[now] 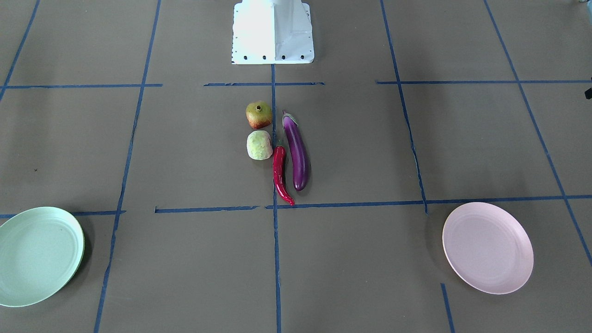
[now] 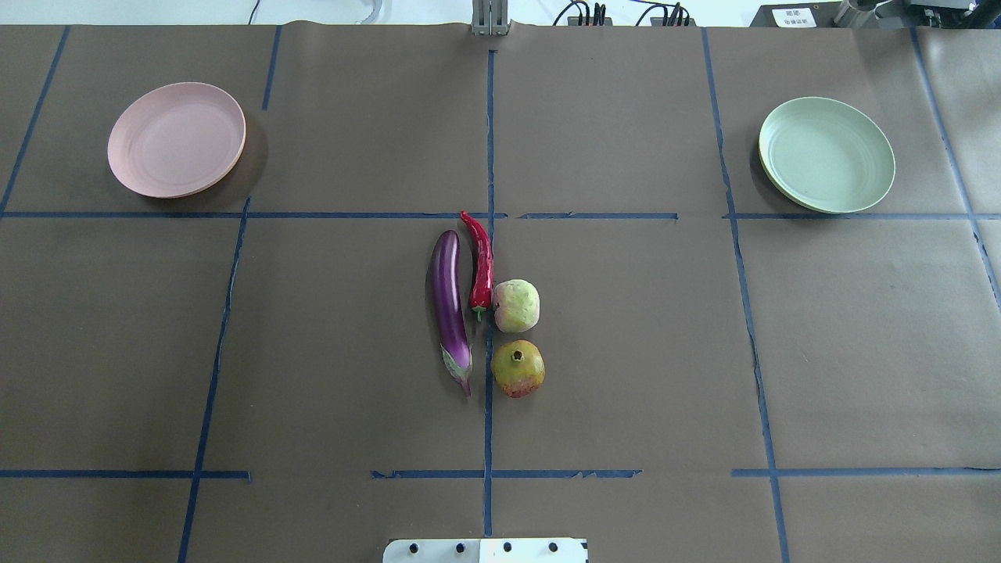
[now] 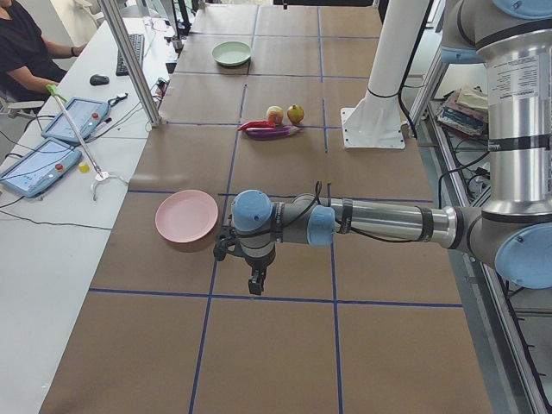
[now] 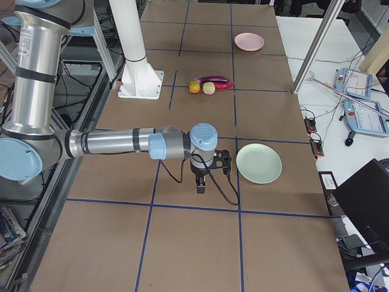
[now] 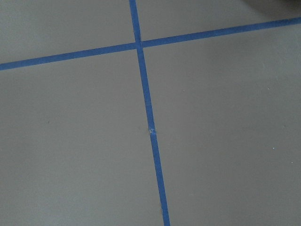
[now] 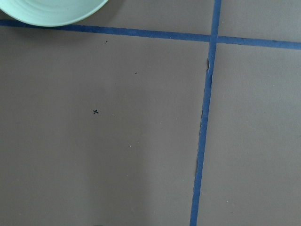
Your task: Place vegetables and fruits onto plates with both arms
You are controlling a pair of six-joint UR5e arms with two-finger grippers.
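The eggplant [image 2: 450, 309], red chili pepper [image 2: 481, 262], pale bumpy fruit [image 2: 516, 305] and pomegranate [image 2: 518, 368] lie bunched at the middle of the bench [image 2: 313, 352], likely to be reachable from both sides; none is plated yet. The pink plate [image 2: 176, 139] sits out by the left gripper [image 3: 256, 283], the mint green plate [image 2: 826, 154] by the right gripper [image 4: 200, 185]; both grippers are open
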